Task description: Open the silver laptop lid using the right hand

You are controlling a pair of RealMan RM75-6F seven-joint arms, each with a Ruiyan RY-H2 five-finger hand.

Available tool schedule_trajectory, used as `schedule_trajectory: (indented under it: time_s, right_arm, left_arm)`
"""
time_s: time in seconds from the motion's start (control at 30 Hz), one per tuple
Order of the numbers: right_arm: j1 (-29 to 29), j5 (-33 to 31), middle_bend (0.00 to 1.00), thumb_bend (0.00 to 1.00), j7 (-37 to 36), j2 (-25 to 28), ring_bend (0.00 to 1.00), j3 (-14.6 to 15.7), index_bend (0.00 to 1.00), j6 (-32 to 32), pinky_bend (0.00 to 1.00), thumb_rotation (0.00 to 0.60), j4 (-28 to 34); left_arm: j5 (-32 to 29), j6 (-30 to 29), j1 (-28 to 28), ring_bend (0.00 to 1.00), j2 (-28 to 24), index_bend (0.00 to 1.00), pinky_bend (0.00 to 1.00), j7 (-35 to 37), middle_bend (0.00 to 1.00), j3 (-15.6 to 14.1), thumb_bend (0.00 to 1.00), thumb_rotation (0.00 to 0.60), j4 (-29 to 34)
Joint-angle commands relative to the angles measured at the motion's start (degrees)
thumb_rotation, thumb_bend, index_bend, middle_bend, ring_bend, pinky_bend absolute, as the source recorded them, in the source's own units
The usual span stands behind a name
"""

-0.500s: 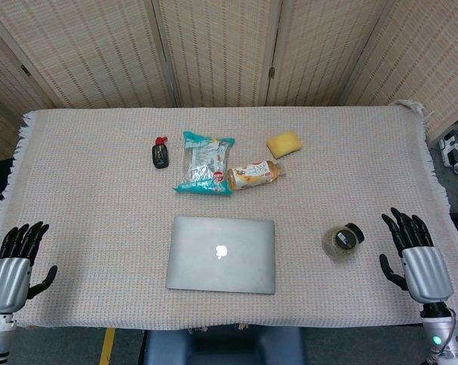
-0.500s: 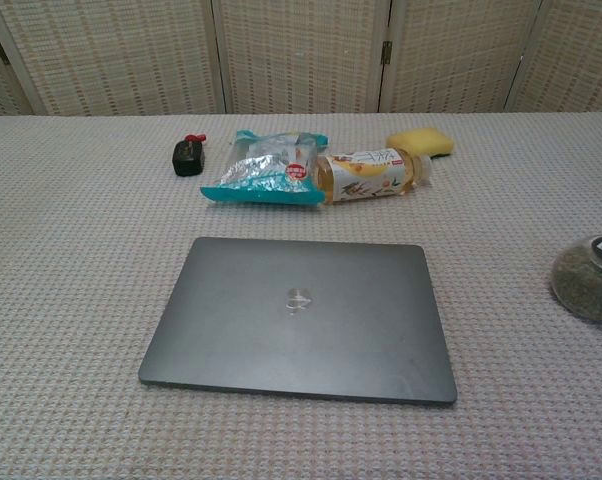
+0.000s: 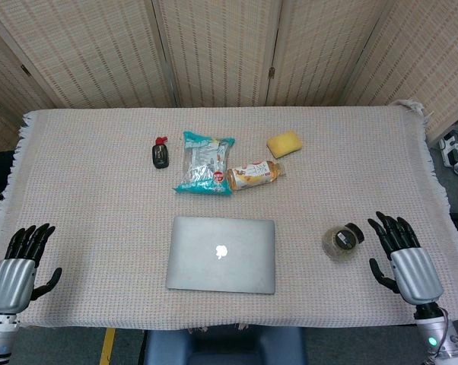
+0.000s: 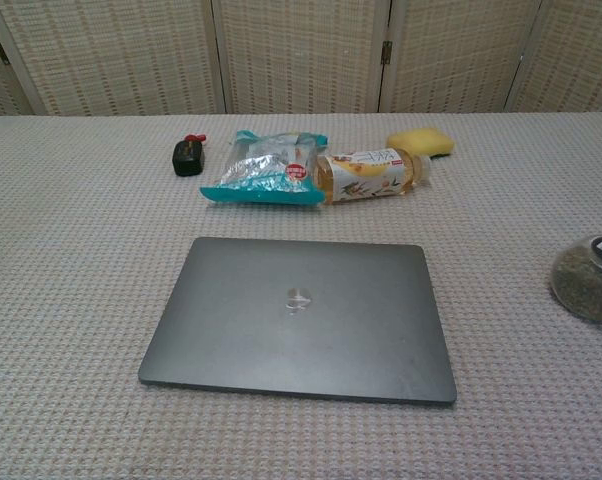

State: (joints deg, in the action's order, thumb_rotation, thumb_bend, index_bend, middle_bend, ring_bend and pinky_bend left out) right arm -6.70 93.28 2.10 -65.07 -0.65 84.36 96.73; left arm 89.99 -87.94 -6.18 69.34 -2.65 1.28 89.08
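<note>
- Silver laptop [image 3: 221, 254] lies flat and closed on the cloth-covered tabletop [image 3: 92, 175], near the front edge and about centre; logo faces up, long axis runs side to side.
- Right hand [image 3: 405, 258] hovers over the front right corner of the tabletop, fingers spread, holding nothing. The laptop lies well apart from it, toward the robot's left.
- Between the right hand and the laptop sits a small glass jar with a dark lid [image 3: 342, 241], just beside the fingers. Judgement: the reach should pass in front of the jar.
- Left hand [image 3: 17, 266] is open and empty at the front left corner. Both hands look about equally far from the laptop.
- Which long edge carries the hinge cannot be read for certain; the logo's orientation suggests the far edge is the opening one.
- Chest view shows neither hand; lid sits fully down.
- Behind the laptop: teal snack bag [image 3: 204, 172], drink bottle on its side [image 3: 253, 175], yellow sponge [image 3: 284, 144].
</note>
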Motion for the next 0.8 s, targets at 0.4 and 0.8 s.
schedule_trajectory:
  time_s: [0.4, 0.8]
  right_arm:
    - [-11.7, 10.3, 0.03, 0.50, 5.5, -4.0, 0.04, 2.0, 0.00, -15.6, 0.00, 0.600, 5.4]
    - [-22.2, 2.9, 0.01, 0.48, 17.3, -17.0, 0.01, -2.2, 0.00, -32.6, 0.00, 0.600, 6.5]
  left_arm:
    - [6.7, -0.3, -1.6, 0.12, 0.0, 0.14, 0.00, 4.4, 0.15, -2.1, 0.41, 0.600, -2.1]
    - [11.5, 1.5, -3.7, 0.12, 1.0, 0.15, 0.00, 4.7, 0.15, -4.4, 0.41, 0.600, -2.6]
